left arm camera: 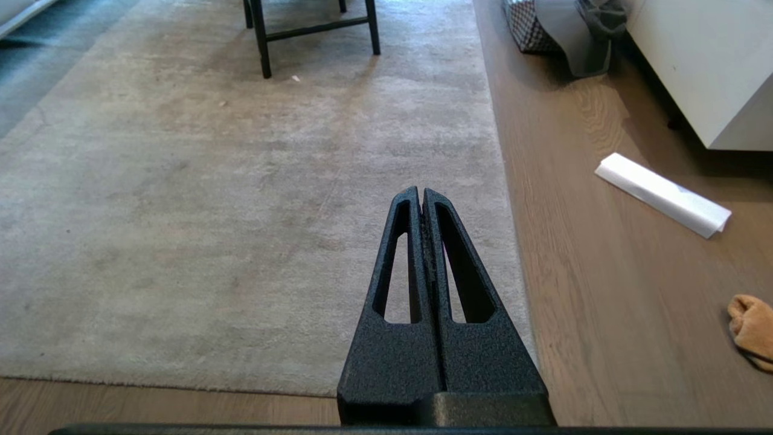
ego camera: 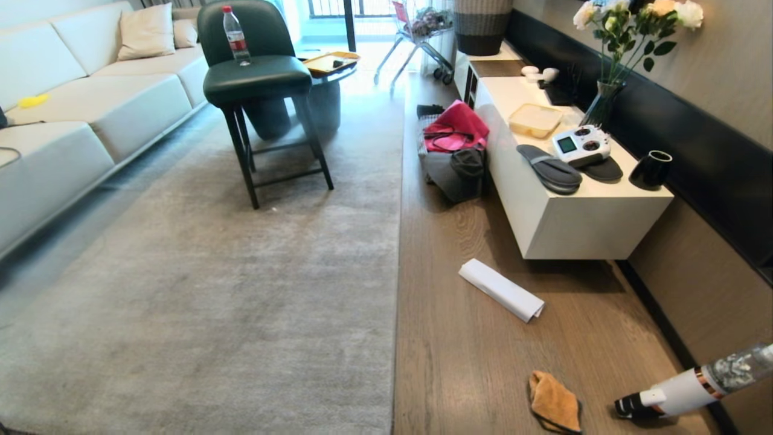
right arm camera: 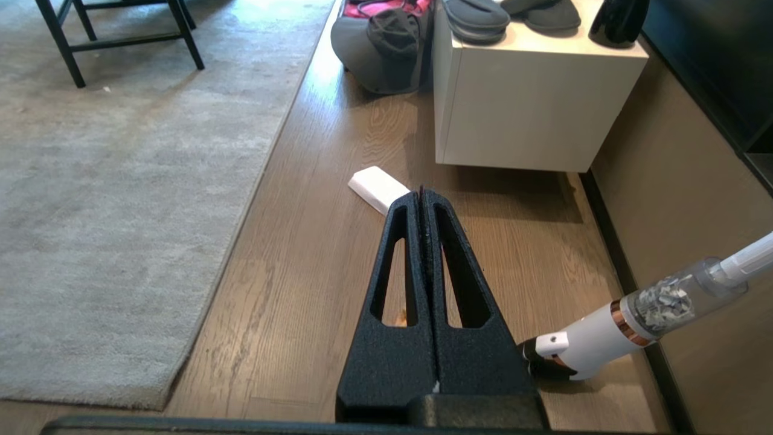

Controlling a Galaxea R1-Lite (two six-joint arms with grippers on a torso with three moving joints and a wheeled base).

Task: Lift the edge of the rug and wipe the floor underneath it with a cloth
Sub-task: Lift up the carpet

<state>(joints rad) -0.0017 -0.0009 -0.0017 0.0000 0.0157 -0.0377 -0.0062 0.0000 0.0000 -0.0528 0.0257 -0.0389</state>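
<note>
Nearby, a fuzzy orange cloth (ego camera: 554,403) lies crumpled on wood-grain floor (ego camera: 471,356), beside the short-pile grey rug edge (ego camera: 395,272). Left gripper (left arm camera: 421,194) and right gripper (right arm camera: 421,196) are pressed together, empty, touching nothing.

The right claw (right arm camera: 423,196), fingers pressed together, hangs over the floor (right arm camera: 314,260) beside the rug edge (right arm camera: 241,199).

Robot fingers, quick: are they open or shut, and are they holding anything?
Left gripper: fingers shut, holding nothing, above the rug edge.
Right gripper: fingers shut, holding nothing, above the floor.
</note>
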